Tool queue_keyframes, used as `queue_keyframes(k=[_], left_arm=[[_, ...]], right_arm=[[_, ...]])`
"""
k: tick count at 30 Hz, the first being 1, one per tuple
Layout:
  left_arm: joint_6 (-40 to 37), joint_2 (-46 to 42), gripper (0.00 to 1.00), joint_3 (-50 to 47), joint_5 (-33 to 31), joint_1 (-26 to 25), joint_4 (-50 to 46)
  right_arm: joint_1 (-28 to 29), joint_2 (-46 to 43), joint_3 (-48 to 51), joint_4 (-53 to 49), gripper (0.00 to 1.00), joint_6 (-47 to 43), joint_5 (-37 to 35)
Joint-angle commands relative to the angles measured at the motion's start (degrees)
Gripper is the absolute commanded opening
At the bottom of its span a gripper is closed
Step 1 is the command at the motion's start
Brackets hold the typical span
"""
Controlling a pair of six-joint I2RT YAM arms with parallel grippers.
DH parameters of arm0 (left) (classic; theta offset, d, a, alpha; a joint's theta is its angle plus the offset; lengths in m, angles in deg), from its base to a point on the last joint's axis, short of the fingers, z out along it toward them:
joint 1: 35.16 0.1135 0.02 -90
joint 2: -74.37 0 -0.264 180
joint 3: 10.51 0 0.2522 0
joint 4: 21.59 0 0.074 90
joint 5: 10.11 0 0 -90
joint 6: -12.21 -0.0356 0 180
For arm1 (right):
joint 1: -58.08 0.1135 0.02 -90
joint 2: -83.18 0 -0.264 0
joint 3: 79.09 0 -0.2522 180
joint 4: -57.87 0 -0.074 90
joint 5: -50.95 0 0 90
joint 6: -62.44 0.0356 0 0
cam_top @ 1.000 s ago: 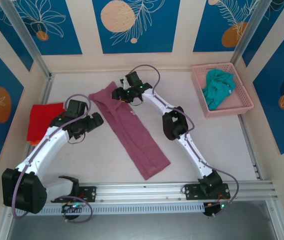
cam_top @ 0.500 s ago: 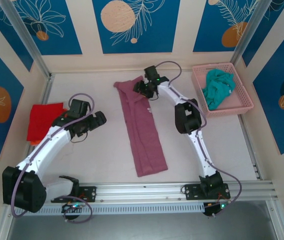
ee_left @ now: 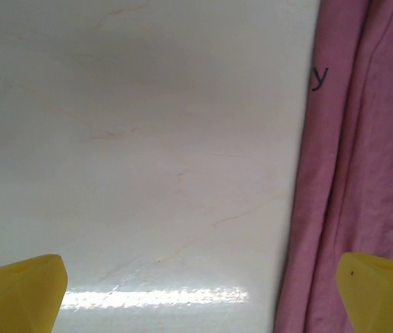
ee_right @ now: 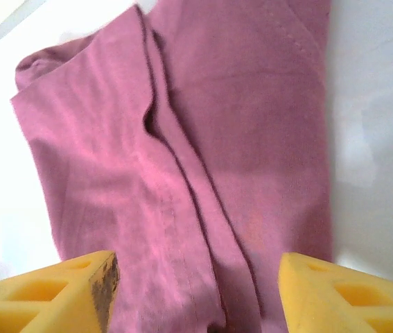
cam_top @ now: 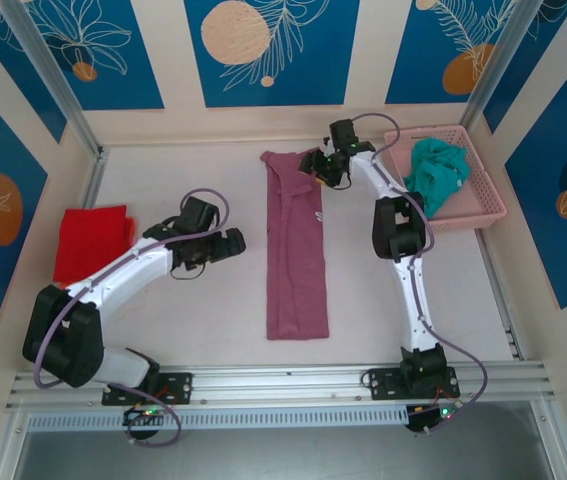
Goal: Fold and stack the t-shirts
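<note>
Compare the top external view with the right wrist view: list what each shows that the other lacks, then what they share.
Top external: the folded bright red cloth t-shirt at left, the crumpled teal t-shirt in the pink plastic lattice basket, and the left gripper. Right wrist: yellow fingertips apart over lengthwise fold creases. Shared: the dusty mauve-pink t-shirt, folded into a long strip.

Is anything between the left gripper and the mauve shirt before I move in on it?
Nothing visible. The left gripper is open, and bare table is all that separates it from the left edge of the mauve shirt. In the left wrist view that edge lies close by one of its fingers.
</note>
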Motion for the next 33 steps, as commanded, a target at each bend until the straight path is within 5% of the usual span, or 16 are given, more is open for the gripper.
queue_keyframes(k=[1, 10, 15, 24, 33], left_arm=[[0.8, -0.6, 0.99, -0.8, 1.6, -0.3, 4.4], [-1.7, 3.7, 1.0, 6.4, -1.3, -8.1, -3.3], [-0.5, 11.5, 0.9, 16.7, -9.0, -19.2, -14.5], [2.8, 29.4, 0.69, 34.8, -11.9, -33.6, -33.1], [5.4, 35.8, 0.64, 33.2, -6.7, -36.2, -30.5]], right_arm=[[0.7, -11.6, 7.7, 2.0, 0.67, -7.7, 2.6], [1.5, -43.1, 48.0, 17.4, 0.73, -13.6, -1.6], [-0.2, -58.7, 65.5, 18.4, 0.73, -13.7, -5.8], [-4.7, -73.5, 79.9, 17.0, 0.73, -11.5, -5.2], [-4.8, -79.2, 86.0, 18.2, 0.73, -10.1, -4.0]])
